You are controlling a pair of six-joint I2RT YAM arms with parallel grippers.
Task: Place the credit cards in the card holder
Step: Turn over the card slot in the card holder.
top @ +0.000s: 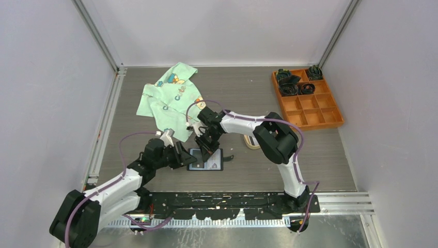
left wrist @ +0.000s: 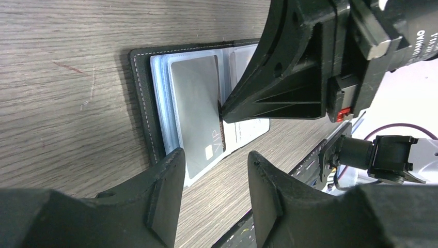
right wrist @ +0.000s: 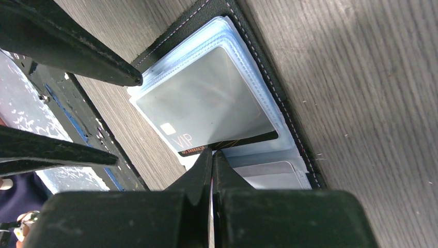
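I see right end effector (right wrist: pixel 212 151) pinched together, tip on the long edge of the VIP card (right wrist: pixel 206 98), card holder (right wrist: pixel 260 67) sleeve straight up-frame; left end effector (left wrist: pixel 216 155) apart, beside it.

Right arm bent leftward, right gripper (right wrist: pixel 212 153) tipped down, fingers pressed together. Left arm low, reaching toward centre, left gripper (left wrist: pixel 216 156) fingers parted, empty, near right one.

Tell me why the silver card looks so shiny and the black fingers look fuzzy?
Right wrist view: the silver card mirrors the light as a pale sheen; left wrist view: the left gripper sits close to the lens, so it blurs; top view: even light.
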